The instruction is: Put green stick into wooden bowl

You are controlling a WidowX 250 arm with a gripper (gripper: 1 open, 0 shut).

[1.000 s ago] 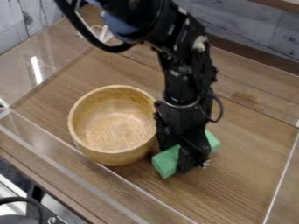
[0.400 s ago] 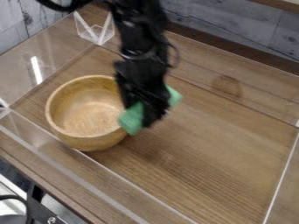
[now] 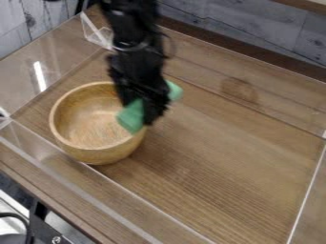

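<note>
Now pincer clenched on green stick, over wooden bowl rim, bowl hollow bare

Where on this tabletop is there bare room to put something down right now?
The widest bare patch of the wooden table lies right of the wooden bowl, out to the clear wall on the right. A narrower strip runs along the near edge in front of the bowl. It is crowded at the bowl's right rim, where the pincer holds the green stick.
</note>
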